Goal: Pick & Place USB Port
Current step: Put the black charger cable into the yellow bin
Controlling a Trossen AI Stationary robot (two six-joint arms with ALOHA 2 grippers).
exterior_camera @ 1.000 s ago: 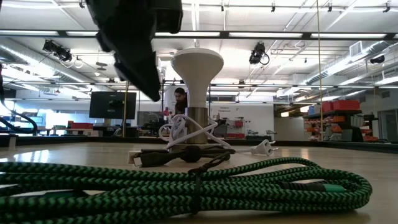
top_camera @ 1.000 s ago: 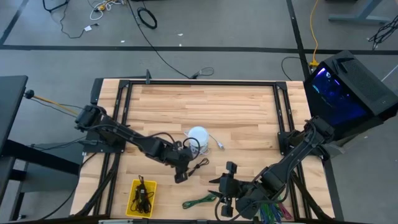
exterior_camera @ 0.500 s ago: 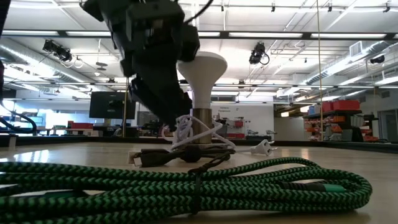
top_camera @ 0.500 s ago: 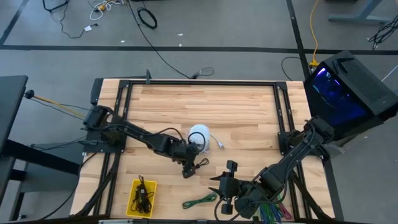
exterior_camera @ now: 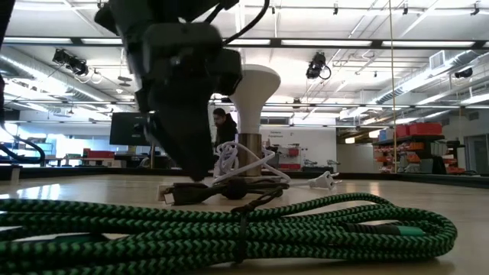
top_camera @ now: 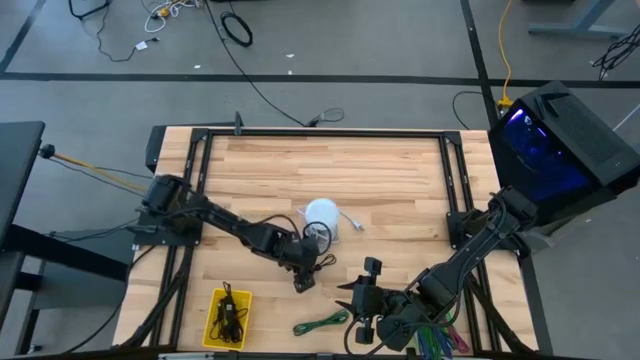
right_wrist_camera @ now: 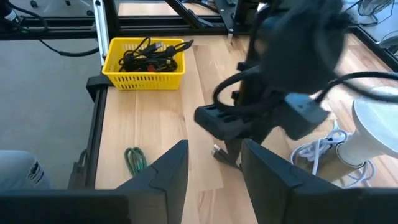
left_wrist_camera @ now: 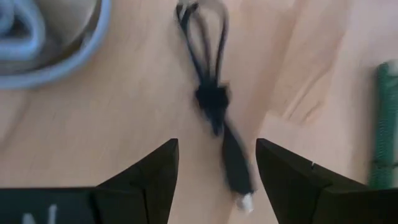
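Note:
The black USB cable (left_wrist_camera: 211, 99) lies bundled on the wood, tied at its middle, with its connector end (left_wrist_camera: 244, 198) toward the table's near edge. It also shows in the high view (top_camera: 322, 262) and the low view (exterior_camera: 221, 189). My left gripper (left_wrist_camera: 217, 146) is open and low over it, a finger on either side of the connector end without touching; it stands just in front of the white lamp (top_camera: 320, 214). The yellow basket (top_camera: 228, 315) holds other black cables. My right gripper (right_wrist_camera: 214, 180) waits open near the table's near edge (top_camera: 365, 300).
The white lamp (exterior_camera: 248, 99) stands upright just beyond the cable, its white cord (right_wrist_camera: 317, 149) coiled at its base. A green braided cable (exterior_camera: 229, 229) lies coiled near the near edge, between the basket (right_wrist_camera: 146, 62) and my right gripper. Bare wood stretches toward the far edge.
My left gripper has moved toward the table's right and come down from well above the table until it is low over the black cable, in front of the lamp. Its fingers have stayed open. The cable has not moved.

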